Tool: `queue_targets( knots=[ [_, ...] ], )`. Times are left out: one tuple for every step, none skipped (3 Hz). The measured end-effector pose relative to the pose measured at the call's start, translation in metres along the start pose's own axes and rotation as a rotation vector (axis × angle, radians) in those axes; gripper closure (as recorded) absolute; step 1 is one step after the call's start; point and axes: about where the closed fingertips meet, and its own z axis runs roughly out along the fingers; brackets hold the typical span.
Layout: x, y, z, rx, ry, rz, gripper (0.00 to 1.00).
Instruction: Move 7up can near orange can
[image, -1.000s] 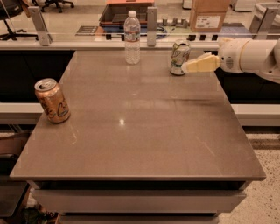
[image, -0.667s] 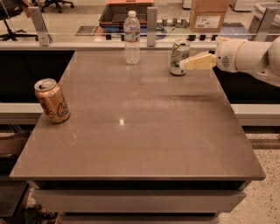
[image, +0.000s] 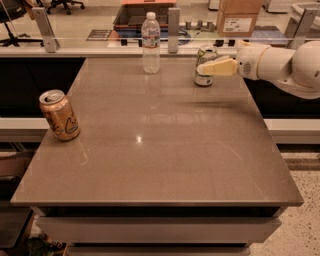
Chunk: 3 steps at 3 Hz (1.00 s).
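Note:
The 7up can (image: 202, 78), white and green with a silver top, stands upright near the table's far right edge. My gripper (image: 206, 68) reaches in from the right at the can's mid-height, and its cream tip overlaps the can's front. The orange can (image: 60, 115), orange-gold with dark script, stands upright near the left edge of the table, far from the 7up can.
A clear plastic water bottle (image: 150, 44) stands at the table's (image: 165, 150) far edge, left of the 7up can. A glass rail with metal posts (image: 173, 23) runs behind the table. A cardboard box (image: 240, 17) sits beyond it.
My arm has moved a little to the left, so the gripper tip now overlaps the 7up can. Both cans and the bottle have stayed where they were.

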Motion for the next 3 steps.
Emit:
queue_targets(
  knots=[
    [0.004, 0.005, 0.024, -0.055, -0.007, 0.014, 0.0],
    [0.02, 0.007, 0.039, -0.077, -0.007, 0.043, 0.0],
    [0.031, 0.006, 0.048, -0.09, -0.02, 0.065, 0.18]
  ],
)
